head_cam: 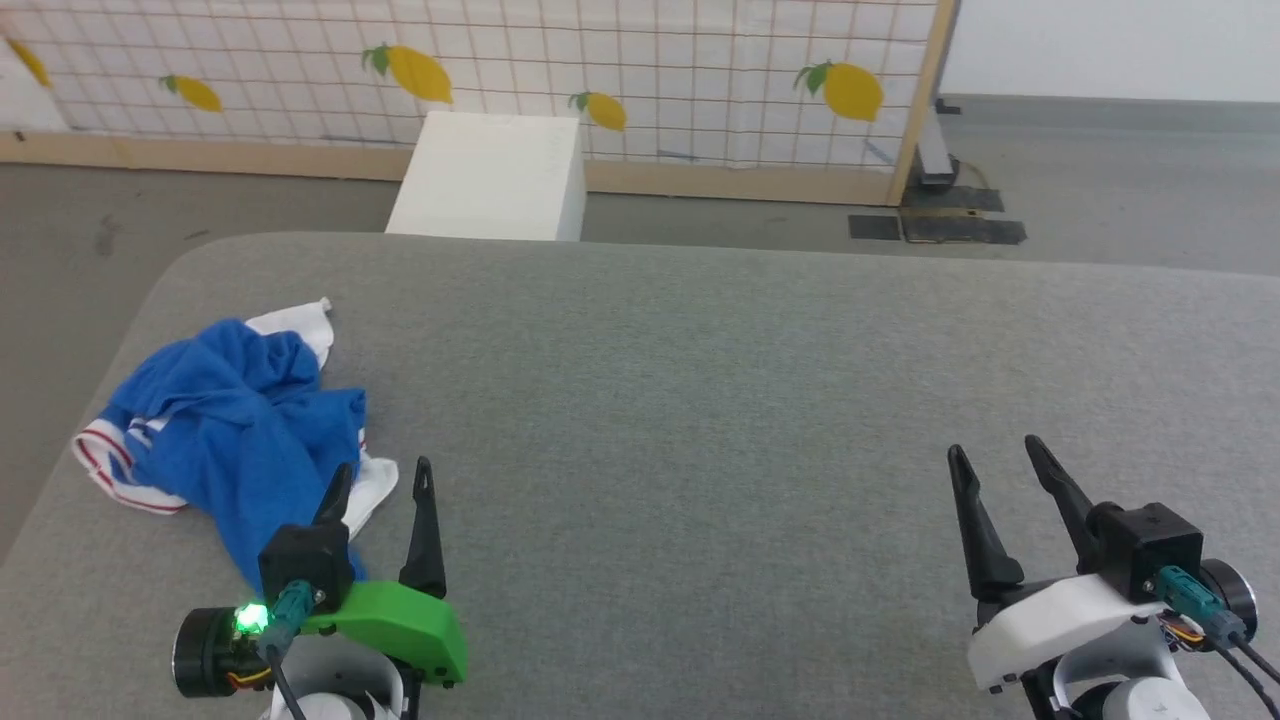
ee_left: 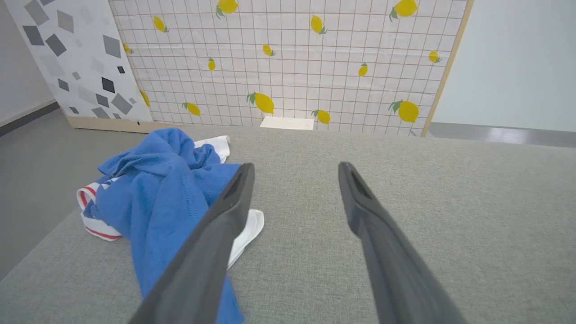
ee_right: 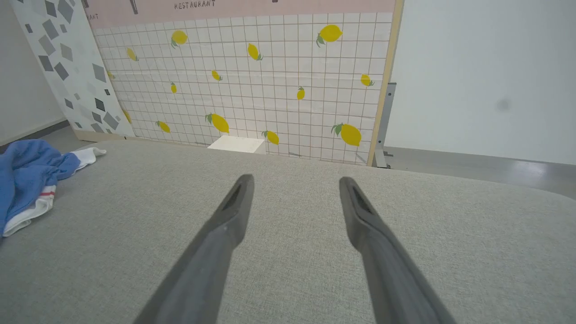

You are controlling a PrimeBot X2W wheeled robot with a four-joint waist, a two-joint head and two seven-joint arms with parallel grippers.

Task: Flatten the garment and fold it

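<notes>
Left wrist view | garment (ee_left: 153,198) crumpled | part hidden behind left gripper (ee_left: 294,171) finger

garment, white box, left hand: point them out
garment (head_cam: 235,430), head view, blue middle of the crumpled heap
white box (head_cam: 490,170), head view, its broad white face
left hand (ee_left: 295,166), left wrist view, midway between its open fingertips

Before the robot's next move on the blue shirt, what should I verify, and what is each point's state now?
1. Left gripper open, holding nothing: ok.
2. Right gripper open, holding nothing: ok.
3. Garment flat: not ok, it lies crumpled in a heap.
4. Garment wholly on the grey surface: cannot tell, one striped cuff lies at the left edge.
5. Left fingers apart from the garment: cannot tell, one overlaps it.
</notes>
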